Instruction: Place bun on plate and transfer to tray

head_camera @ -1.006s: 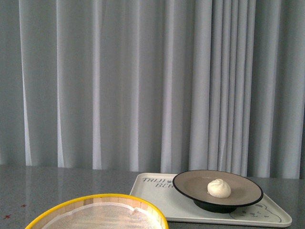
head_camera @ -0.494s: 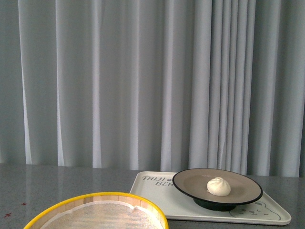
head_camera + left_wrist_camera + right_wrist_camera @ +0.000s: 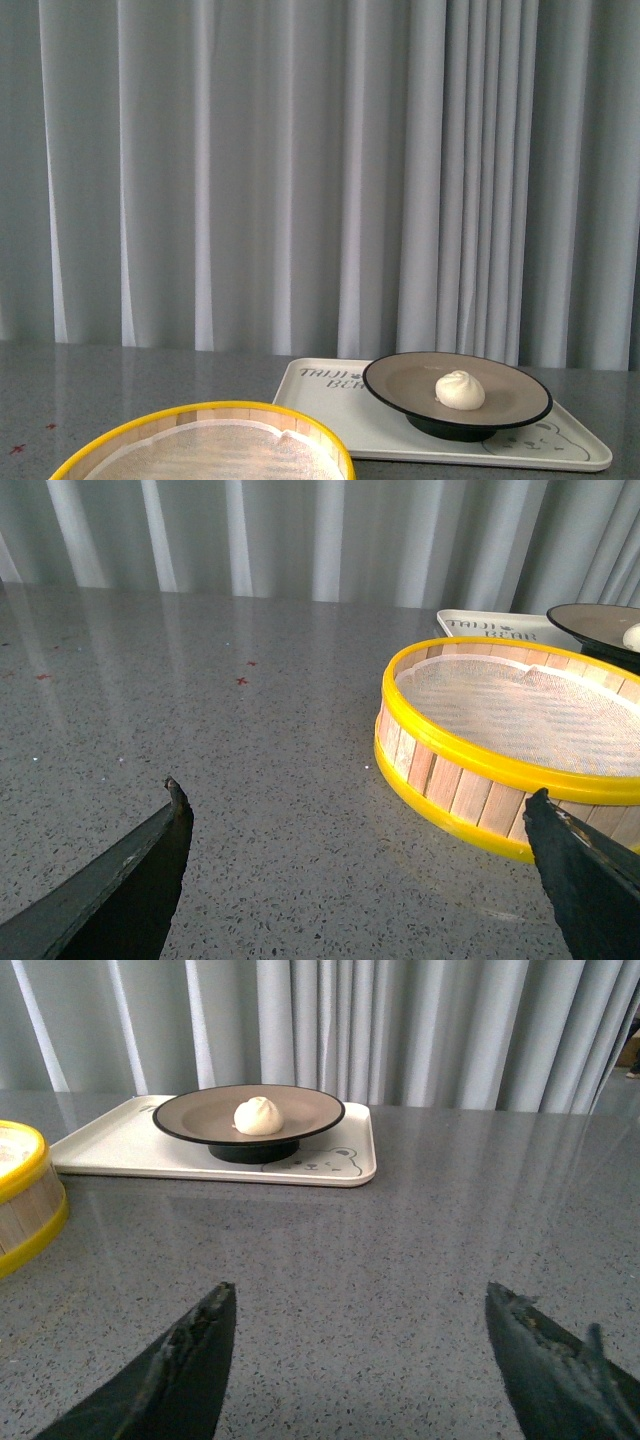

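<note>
front view: bun (image 3: 460,390) sits on plate (image 3: 457,391), a bit off-centre; plate stands on tray (image 3: 330,415)
tray: flat on the grey surface (image 3: 120,385), lettered end toward the curtain side; bear drawing at the near end in the right wrist view
steamer basket (image 3: 215,445): yellow rim, liner only, nothing in it, just beside the tray at the near edge of the surface
left hand (image 3: 360,865): fingers spread wide, holding nothing, low over bare surface beside the basket, well apart from the tray
right hand (image 3: 355,1360): fingers spread wide, holding nothing, over bare surface, well apart from the tray
change vs 1.0 s ago: none among the objects; bun, plate, tray and basket all sit where they did, only a slight frame jitter
arms: neither shows in the front view
task read: both steps look done, and nothing is left to grasp
</note>
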Action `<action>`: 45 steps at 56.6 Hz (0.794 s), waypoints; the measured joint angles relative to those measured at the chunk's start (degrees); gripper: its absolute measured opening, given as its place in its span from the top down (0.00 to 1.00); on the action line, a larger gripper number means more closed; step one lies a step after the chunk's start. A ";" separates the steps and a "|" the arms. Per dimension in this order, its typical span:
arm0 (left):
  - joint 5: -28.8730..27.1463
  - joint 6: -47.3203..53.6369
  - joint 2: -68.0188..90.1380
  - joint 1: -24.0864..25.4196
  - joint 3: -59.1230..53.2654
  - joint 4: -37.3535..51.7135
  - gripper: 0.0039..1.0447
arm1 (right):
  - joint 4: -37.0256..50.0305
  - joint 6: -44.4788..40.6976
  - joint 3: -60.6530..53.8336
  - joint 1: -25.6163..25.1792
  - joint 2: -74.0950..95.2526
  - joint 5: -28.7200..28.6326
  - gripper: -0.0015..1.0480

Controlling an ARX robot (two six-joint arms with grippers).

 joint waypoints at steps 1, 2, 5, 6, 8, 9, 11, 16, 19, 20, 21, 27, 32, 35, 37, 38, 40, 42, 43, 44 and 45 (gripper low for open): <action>0.00 0.00 0.00 0.00 0.00 0.00 0.06 | 0.00 0.00 0.00 0.00 0.00 0.00 0.27; -0.02 0.00 0.00 0.00 0.00 0.00 0.06 | 0.00 0.00 0.00 0.00 0.00 0.00 0.24; -0.02 0.00 0.00 0.00 0.00 0.00 0.06 | -0.02 0.00 0.00 0.00 0.00 0.00 0.16; 0.00 0.00 0.00 0.00 0.00 0.00 0.06 | 0.00 0.00 0.00 0.00 0.00 -0.02 0.12; -0.02 0.00 0.00 0.00 0.00 0.00 0.06 | 0.00 0.02 0.00 0.00 0.00 0.00 0.08; -0.02 0.00 0.00 0.00 0.00 0.00 0.06 | -0.02 0.04 0.00 0.00 0.00 0.00 0.06; -0.02 0.00 0.00 0.00 0.00 0.00 0.06 | 0.00 0.04 0.00 0.00 0.00 0.00 0.07; -0.02 0.00 0.00 0.00 0.00 0.00 0.06 | 0.00 0.04 0.00 0.00 0.00 0.00 0.08; -0.02 0.00 0.00 0.00 0.00 0.00 0.06 | -0.02 0.04 0.00 0.00 0.00 0.00 0.08; -0.02 0.00 0.00 0.00 0.00 0.00 0.06 | 0.00 0.04 0.00 0.00 0.00 0.00 0.08; -0.02 0.00 0.00 0.00 0.00 0.00 0.06 | 0.00 0.04 0.00 0.00 0.00 0.00 0.08; 0.00 0.00 0.00 0.00 0.00 0.00 0.06 | -0.02 0.04 0.00 0.00 0.00 0.00 0.08; -0.02 0.00 0.00 0.00 0.00 0.00 0.06 | 0.00 0.04 0.00 0.00 0.00 0.00 0.08; -0.02 0.00 0.00 0.00 0.00 0.00 0.06 | -0.02 0.04 0.00 0.00 0.00 0.00 0.08; -0.02 0.00 0.00 0.00 0.00 0.00 0.06 | -0.02 0.04 0.00 0.00 0.00 0.00 0.08; -0.02 0.00 0.00 0.00 0.00 0.00 0.06 | 0.00 0.04 0.00 0.00 0.00 0.00 0.08; -0.02 0.00 0.00 0.00 0.00 0.00 0.06 | 0.00 0.04 0.00 0.00 0.00 0.00 0.08; 0.00 0.00 0.00 0.00 0.00 0.00 0.06 | 0.00 0.04 0.00 0.00 0.00 0.00 0.08; -0.02 0.00 0.00 0.00 0.00 0.00 0.06 | -0.02 0.04 0.00 0.00 0.00 0.00 0.08; -0.02 0.00 0.00 0.00 0.00 0.00 0.06 | -0.02 0.04 0.00 0.00 0.00 0.00 0.08; 0.00 0.00 0.00 0.00 0.00 0.00 0.06 | -0.02 0.04 0.00 0.00 0.00 0.00 0.08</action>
